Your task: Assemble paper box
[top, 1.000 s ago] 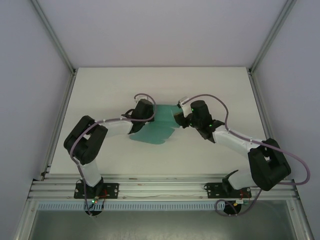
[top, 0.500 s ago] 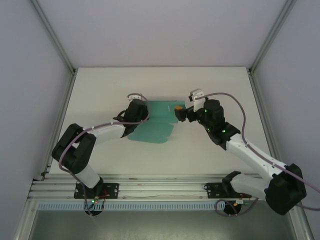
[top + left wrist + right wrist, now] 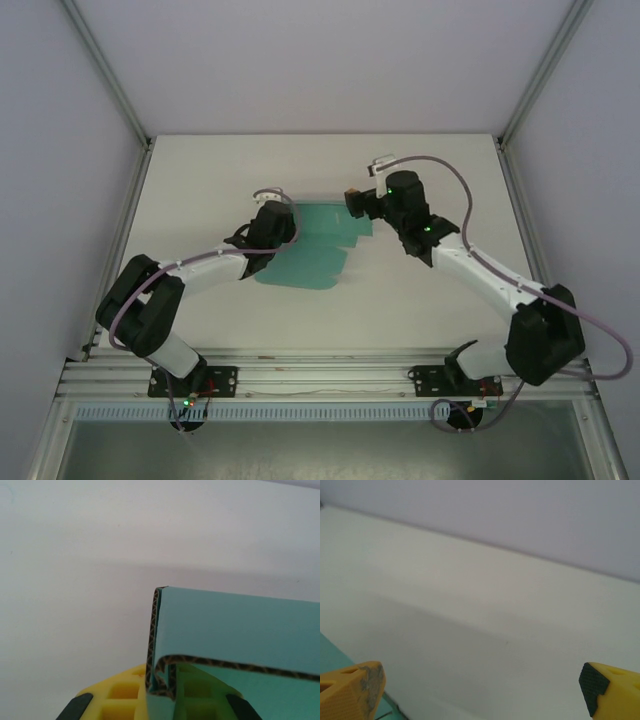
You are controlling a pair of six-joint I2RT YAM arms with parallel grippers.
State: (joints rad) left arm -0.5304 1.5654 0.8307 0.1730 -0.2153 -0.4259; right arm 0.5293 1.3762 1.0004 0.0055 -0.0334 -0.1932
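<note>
**A:** Where's the box (image 3: 318, 250) at?

**B:** It's laid in the middle of the table (image 3: 420, 300), partly folded. Its left edge is clamped by the closed left fingers (image 3: 122, 700).

**A:** And farther back?

**B:** The right fingers (image 3: 350, 690) are spread wide, nothing is held, and they're moving high above the box's far right corner.

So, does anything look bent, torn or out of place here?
Nothing looks torn or spilled. The box lies mostly flat and at an angle on the table, with one flap folded double inside the shut left claw. The open right claw is moving high above its far right corner, holding nothing.
</note>
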